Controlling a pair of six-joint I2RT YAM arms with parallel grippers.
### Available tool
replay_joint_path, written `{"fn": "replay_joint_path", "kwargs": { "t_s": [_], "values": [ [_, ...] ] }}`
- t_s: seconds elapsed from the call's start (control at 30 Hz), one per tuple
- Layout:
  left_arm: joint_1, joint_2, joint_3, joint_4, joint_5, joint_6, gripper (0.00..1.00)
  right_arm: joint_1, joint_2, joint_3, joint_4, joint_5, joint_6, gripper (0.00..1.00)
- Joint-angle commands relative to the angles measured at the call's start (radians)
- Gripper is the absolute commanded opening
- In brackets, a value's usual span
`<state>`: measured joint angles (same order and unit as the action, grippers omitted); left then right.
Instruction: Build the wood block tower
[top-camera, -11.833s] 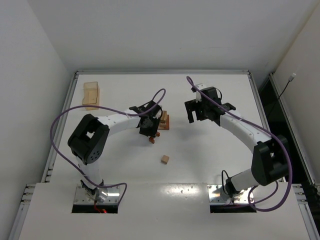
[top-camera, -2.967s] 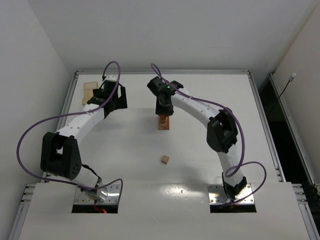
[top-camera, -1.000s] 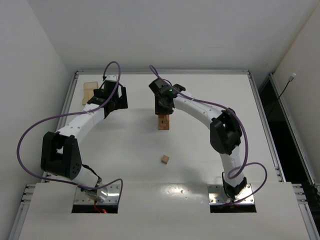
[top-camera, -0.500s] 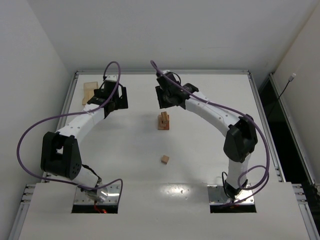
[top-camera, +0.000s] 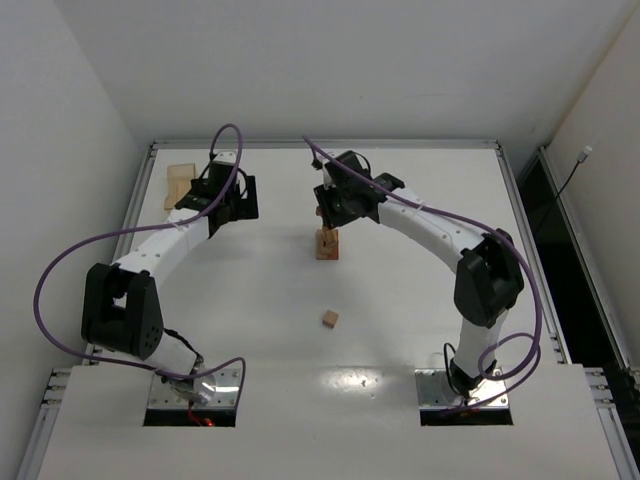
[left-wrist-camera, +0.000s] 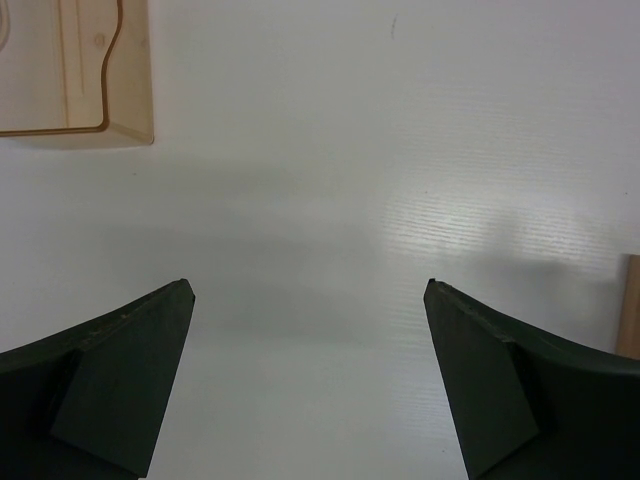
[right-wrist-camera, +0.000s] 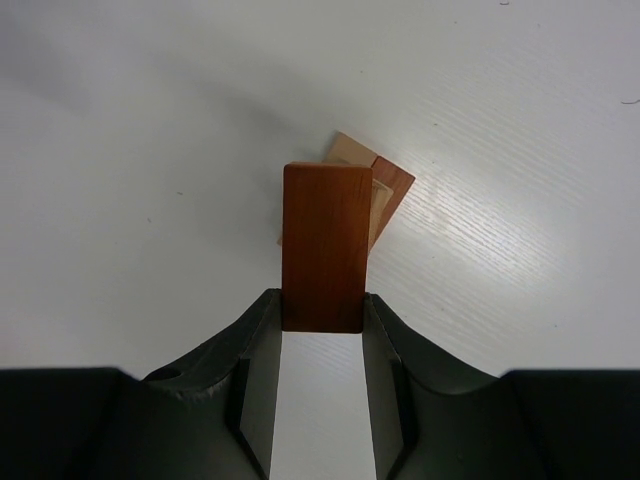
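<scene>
The tower (top-camera: 328, 243) is a short stack of tan and reddish-brown wood blocks in the middle of the table. My right gripper (top-camera: 328, 213) hovers just behind and above it. In the right wrist view that gripper (right-wrist-camera: 320, 297) is shut on the end of a reddish-brown bar (right-wrist-camera: 325, 240). The tower's top blocks (right-wrist-camera: 392, 185) show underneath the bar, turned at an angle to it. One small tan cube (top-camera: 330, 319) lies loose nearer the arm bases. My left gripper (top-camera: 233, 203) stands open over bare table (left-wrist-camera: 308, 285), holding nothing.
A flat pale wooden tray (top-camera: 179, 184) lies at the back left, and its corner (left-wrist-camera: 75, 70) shows in the left wrist view. A tan wooden edge (left-wrist-camera: 631, 305) pokes in at that view's right border. A raised rim (top-camera: 325, 144) runs round the table.
My right gripper has drawn back a little from directly over the tower, and its elbow has swung out to the right. The bar stays in its grip. The left arm has not moved in the last few seconds.
</scene>
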<state>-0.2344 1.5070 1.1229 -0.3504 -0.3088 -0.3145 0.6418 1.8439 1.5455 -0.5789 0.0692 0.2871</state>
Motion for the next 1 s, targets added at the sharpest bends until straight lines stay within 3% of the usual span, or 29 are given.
{"fn": "replay_joint_path", "kwargs": {
  "t_s": [0.0, 0.3, 0.73, 0.97],
  "values": [
    [0.006, -0.036, -0.003, 0.030, 0.016, 0.008, 1.00, -0.002, -0.015, 0.005, 0.031, -0.054, -0.002, 0.00],
    [0.006, -0.036, -0.003, 0.030, 0.016, 0.008, 1.00, -0.021, 0.015, -0.005, 0.010, -0.045, 0.043, 0.00],
    [0.006, -0.036, -0.014, 0.030, 0.025, 0.017, 1.00, -0.080, -0.172, -0.241, 0.033, 0.055, 0.021, 0.00],
    [0.006, -0.036, -0.014, 0.030, 0.025, 0.017, 1.00, -0.103, -0.181, -0.286, 0.054, 0.015, 0.012, 0.00]
  ]
}}
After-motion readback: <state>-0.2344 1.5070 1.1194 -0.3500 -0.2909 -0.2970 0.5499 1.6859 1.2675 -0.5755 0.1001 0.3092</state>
